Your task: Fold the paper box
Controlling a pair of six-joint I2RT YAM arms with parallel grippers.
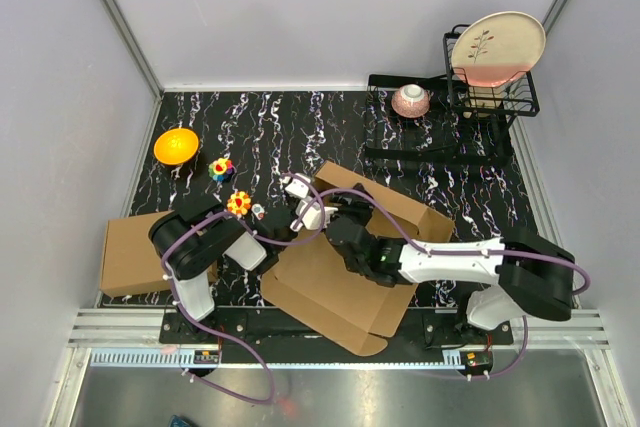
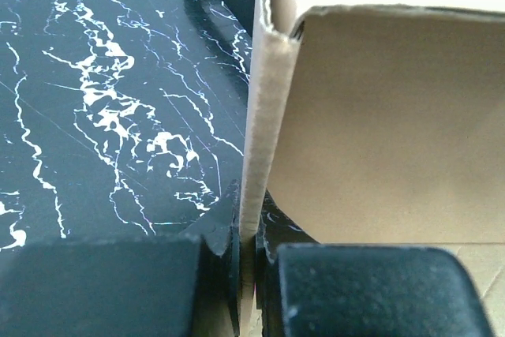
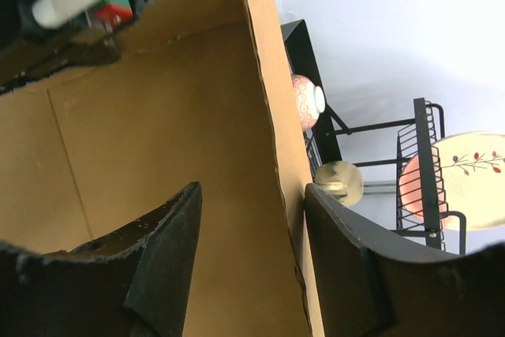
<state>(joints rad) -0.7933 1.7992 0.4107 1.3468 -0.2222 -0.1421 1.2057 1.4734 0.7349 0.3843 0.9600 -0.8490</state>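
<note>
Two grippers meet at the paper box (image 1: 330, 292). The left gripper (image 2: 246, 270) is clenched on the edge of an upright wall, while the right gripper (image 3: 251, 189) is spread, its jaws straddling another wall. The box lies partly folded on the marbled table (image 1: 260, 137), by the arm bases.

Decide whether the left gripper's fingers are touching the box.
Touching. In the left wrist view, the box's upright wall is pinched between the left gripper's fingers, with no gap on either side.
</note>
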